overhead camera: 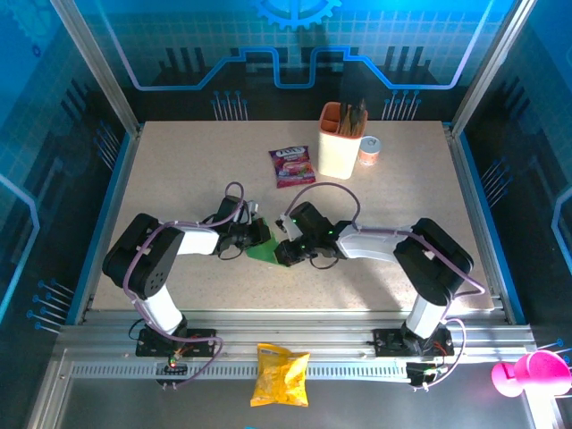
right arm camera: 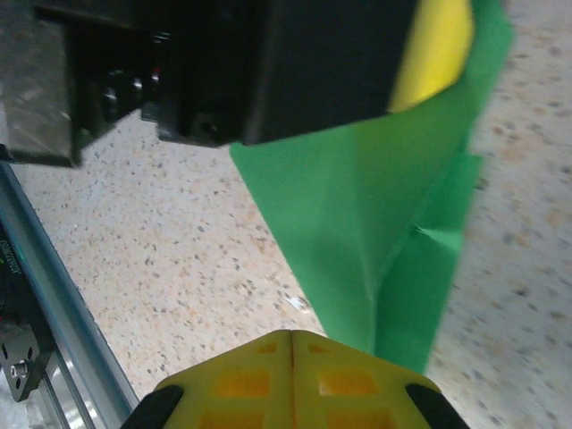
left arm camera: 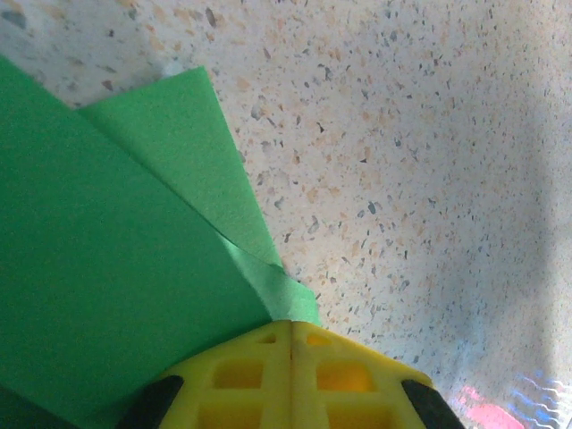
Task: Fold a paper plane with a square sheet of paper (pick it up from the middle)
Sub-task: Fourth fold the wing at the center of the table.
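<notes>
The paper (overhead camera: 264, 253) is bright green and folded into a narrow, pointed shape, and from above it shows as a small dark-green wedge near the middle of the speckled worktop (overhead camera: 179, 179), between the two arm tips. In the left wrist view the paper (left arm camera: 116, 295) fills the left side as a broad flat layer. A second, paler flap fans out from under it, and a slim folded edge tapers to the point where the yellow fingers (left arm camera: 241, 375) meet. The left pincer (left arm camera: 290, 335) is pressed together with no gap at its seam, pinching the paper's narrow end. In the right wrist view the paper (right arm camera: 357, 223) runs from the left pincer's yellow finger (right arm camera: 435, 54) at the top down towards the camera. It has a straight crease along its length and a small kinked flap on its right edge. The right pincer (right arm camera: 293, 344) is also pressed together. The paper's lower end passes just right of its seam and behind its right finger, so I cannot tell whether it grips the paper. From above, the left pincer (overhead camera: 261, 237) and right pincer (overhead camera: 284, 253) sit just beside each other at the paper.
</notes>
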Robot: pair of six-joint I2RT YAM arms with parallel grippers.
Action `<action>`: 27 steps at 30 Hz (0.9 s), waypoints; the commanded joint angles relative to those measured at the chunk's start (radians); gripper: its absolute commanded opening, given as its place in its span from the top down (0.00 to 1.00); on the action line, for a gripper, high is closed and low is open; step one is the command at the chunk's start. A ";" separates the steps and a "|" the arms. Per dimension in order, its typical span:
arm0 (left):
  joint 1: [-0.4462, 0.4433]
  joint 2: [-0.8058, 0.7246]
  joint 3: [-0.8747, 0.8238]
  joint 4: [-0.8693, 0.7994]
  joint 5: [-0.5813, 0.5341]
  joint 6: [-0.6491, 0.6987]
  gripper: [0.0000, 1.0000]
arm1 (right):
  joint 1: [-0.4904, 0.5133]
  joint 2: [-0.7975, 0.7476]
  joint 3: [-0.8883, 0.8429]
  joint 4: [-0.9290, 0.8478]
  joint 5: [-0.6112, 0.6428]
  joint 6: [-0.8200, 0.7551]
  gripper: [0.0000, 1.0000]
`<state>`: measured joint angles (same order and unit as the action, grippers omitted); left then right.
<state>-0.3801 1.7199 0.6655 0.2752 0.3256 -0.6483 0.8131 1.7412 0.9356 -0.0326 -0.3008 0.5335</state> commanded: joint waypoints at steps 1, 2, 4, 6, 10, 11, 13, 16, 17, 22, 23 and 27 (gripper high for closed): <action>0.013 0.034 -0.002 -0.062 -0.063 0.033 1.00 | 0.014 0.041 0.046 0.001 -0.021 0.014 0.92; 0.012 0.035 -0.004 -0.062 -0.064 0.033 1.00 | 0.014 0.050 0.056 0.002 -0.021 0.016 0.92; 0.013 0.037 -0.004 -0.063 -0.063 0.033 1.00 | 0.014 0.074 0.079 0.004 -0.024 0.016 0.93; 0.013 0.038 -0.004 -0.064 -0.065 0.036 1.00 | 0.015 0.094 0.097 0.004 -0.029 0.016 0.93; 0.013 0.044 -0.004 -0.067 -0.067 0.039 1.00 | 0.020 0.130 0.115 0.001 -0.033 0.012 0.95; 0.013 0.045 -0.004 -0.067 -0.068 0.039 1.00 | 0.021 0.135 0.112 0.001 -0.031 0.011 0.95; 0.013 0.044 -0.005 -0.069 -0.071 0.042 1.00 | 0.020 0.141 0.099 0.002 -0.021 0.004 0.96; 0.014 0.048 -0.007 -0.073 -0.072 0.047 1.00 | 0.005 0.137 0.065 0.013 -0.014 0.004 0.97; 0.015 0.048 -0.008 -0.073 -0.072 0.047 1.00 | -0.001 0.135 0.053 0.021 -0.014 0.004 0.97; 0.016 0.051 -0.016 -0.072 -0.077 0.055 1.00 | -0.017 0.132 0.008 0.036 -0.020 0.002 0.98; 0.014 0.051 -0.017 -0.071 -0.076 0.057 1.00 | -0.018 0.130 0.000 0.040 -0.022 0.000 0.98; 0.015 0.051 -0.020 -0.074 -0.080 0.061 1.00 | -0.025 0.123 -0.026 0.055 -0.030 0.002 0.98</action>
<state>-0.3801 1.7226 0.6659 0.2756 0.3218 -0.6254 0.8009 1.8683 0.9421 0.0353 -0.3225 0.5423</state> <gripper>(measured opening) 0.051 0.061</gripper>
